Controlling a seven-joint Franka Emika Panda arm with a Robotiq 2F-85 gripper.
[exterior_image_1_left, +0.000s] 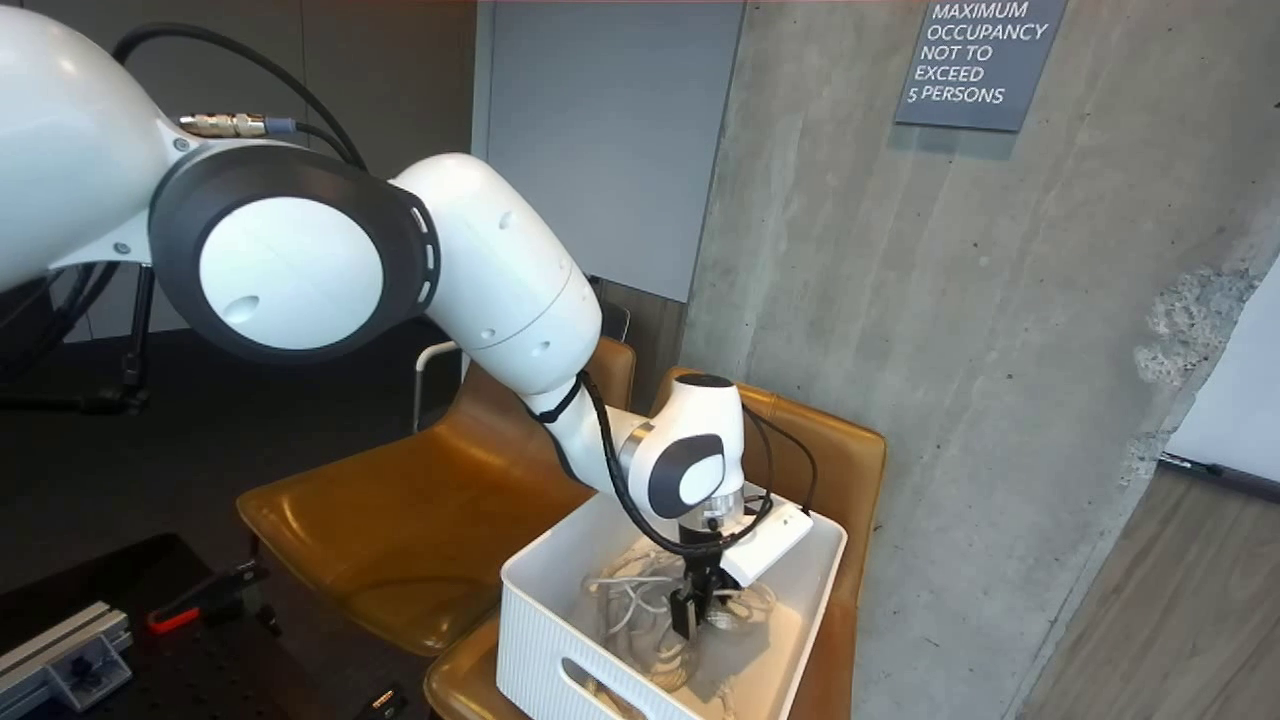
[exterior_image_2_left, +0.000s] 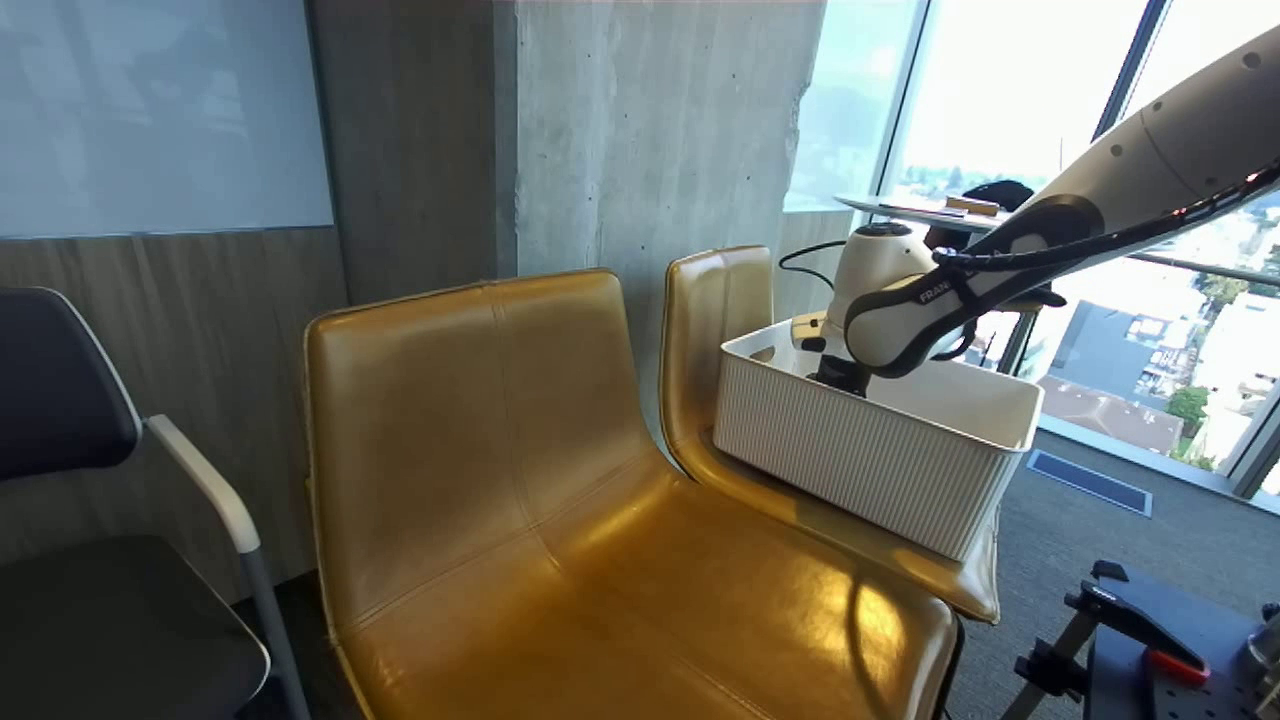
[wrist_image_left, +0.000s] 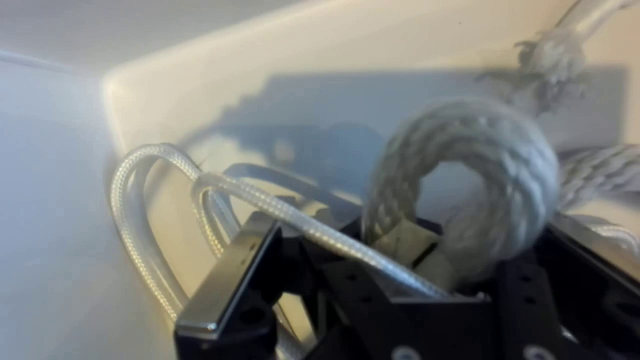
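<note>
A thick, grey-white braided rope (wrist_image_left: 522, 165) lies inside a white, ribbed, rectangular plastic bin (exterior_image_1_left: 530, 650); in the wrist view, a round loop of it occupies the gap between my grey-faced fingers (wrist_image_left: 227, 277). My black two-finger gripper (wrist_image_left: 407, 222) is lowered into the bin with the fingers spread, one to each side of the loop. Clearance is visible between the loop and the finger at the left of the wrist view; contact at the opposite finger cannot be determined. The base of the loop runs out of sight at my black linkage.

A thin, shiny white braided cord (wrist_image_left: 320, 232) crosses the same gap diagonally and doubles back in narrow bends beside the finger at the left. A frayed, off-white rope end (wrist_image_left: 557, 60) lies farther out, apart from my fingers.

The bin rests on the seat of a tan-brown leather chair (exterior_image_2_left: 715, 300). A matching brown leather chair (exterior_image_2_left: 450, 430) stands just beside it. My white, jointed arm (exterior_image_1_left: 520, 270) reaches over the bin from above. A grey concrete wall (exterior_image_1_left: 950, 350) bearing a grey occupancy sign (exterior_image_1_left: 980, 70) rises behind the chairs. In an exterior view, a tall glass window (exterior_image_2_left: 1030, 100) stands beyond the bin.
</note>
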